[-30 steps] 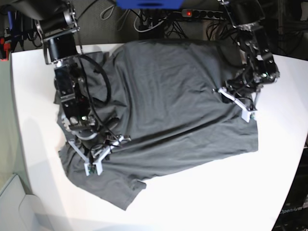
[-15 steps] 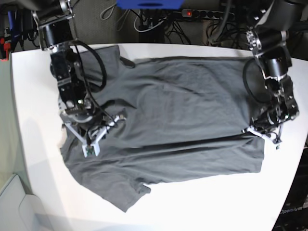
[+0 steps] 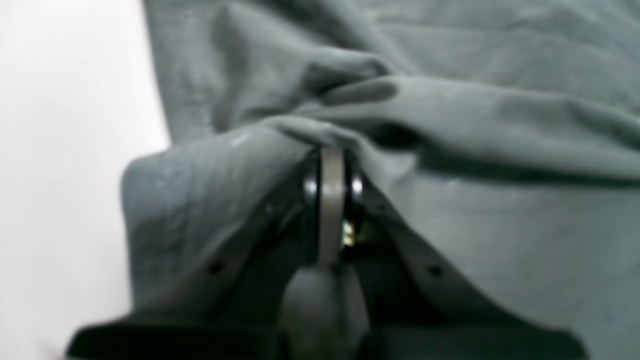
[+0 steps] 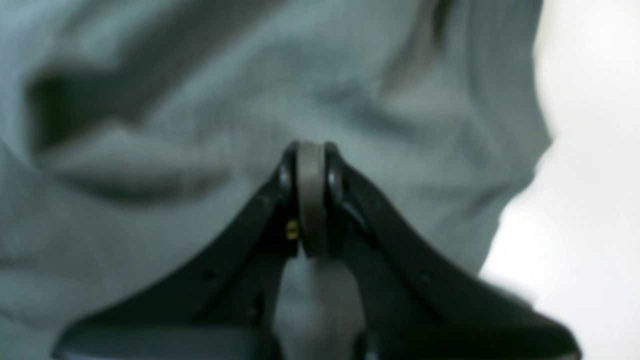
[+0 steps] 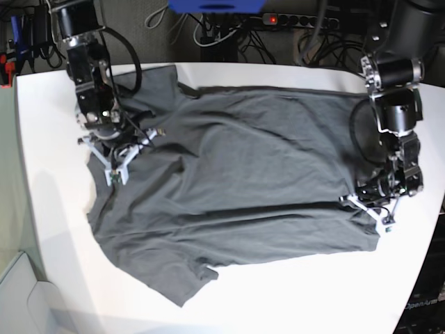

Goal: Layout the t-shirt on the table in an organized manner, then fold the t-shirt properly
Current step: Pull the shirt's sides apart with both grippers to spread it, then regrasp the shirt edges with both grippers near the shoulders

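The dark grey t-shirt (image 5: 243, 174) lies spread and wrinkled across the white table (image 5: 313, 292), one sleeve pointing toward the near edge. On the right of the base view, my left gripper (image 5: 377, 218) is shut on the t-shirt's right edge. The left wrist view shows a fold of the t-shirt (image 3: 450, 125) bunched over my shut left gripper (image 3: 331, 152). My right gripper (image 5: 115, 174) sits at the shirt's far-left part. In the right wrist view the right gripper (image 4: 310, 150) is shut, held well above the table near the t-shirt's edge.
Behind the table's far edge lie cables and a power strip (image 5: 292, 19) with a blue object (image 5: 215, 5). A pale bin (image 5: 17, 292) stands off the near-left corner. Bare tabletop shows along the near edge and at the left.
The arm on the base view's left drew its part of the shirt toward the far-left corner. The other arm pulled its edge toward the near right, stretching the shirt wider and flatter.
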`<state>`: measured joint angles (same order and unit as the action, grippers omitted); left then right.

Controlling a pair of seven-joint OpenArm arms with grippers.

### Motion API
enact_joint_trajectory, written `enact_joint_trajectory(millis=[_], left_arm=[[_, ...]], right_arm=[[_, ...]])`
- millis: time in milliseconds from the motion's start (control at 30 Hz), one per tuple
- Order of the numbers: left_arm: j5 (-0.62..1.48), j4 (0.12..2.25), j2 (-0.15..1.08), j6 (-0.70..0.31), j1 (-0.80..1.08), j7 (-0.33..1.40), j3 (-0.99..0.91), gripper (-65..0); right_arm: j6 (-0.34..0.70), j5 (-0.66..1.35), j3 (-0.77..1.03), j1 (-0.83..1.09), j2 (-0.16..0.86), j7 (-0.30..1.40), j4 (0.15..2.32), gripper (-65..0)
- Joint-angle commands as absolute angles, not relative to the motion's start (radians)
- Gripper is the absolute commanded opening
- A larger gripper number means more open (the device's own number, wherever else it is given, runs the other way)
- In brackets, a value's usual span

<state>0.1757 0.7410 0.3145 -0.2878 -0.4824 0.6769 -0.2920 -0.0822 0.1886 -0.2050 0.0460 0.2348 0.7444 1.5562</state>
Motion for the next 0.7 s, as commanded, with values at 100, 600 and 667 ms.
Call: enact_joint_trajectory(millis=[100,600,667], left_arm=[[0.183,0.762,0.344,-0.292,-0.501,0.664,-0.297,-64.6],[0.185,0.909,0.351,-0.297,-0.466,0.705,-0.298,-64.6],[0.186,0.955,0.348,-0.297,-0.458,0.722,-0.298,-64.6]], right_arm=[[-0.085,0.183,-0.199,0.071,0.252,0.725,1.575,-65.0],[-0.087,0.183,-0.199,0.222,0.246,0.728,1.854,-65.0],[-0.087,0.183,-0.199,0.211,0.246,0.725,1.871,-65.0]])
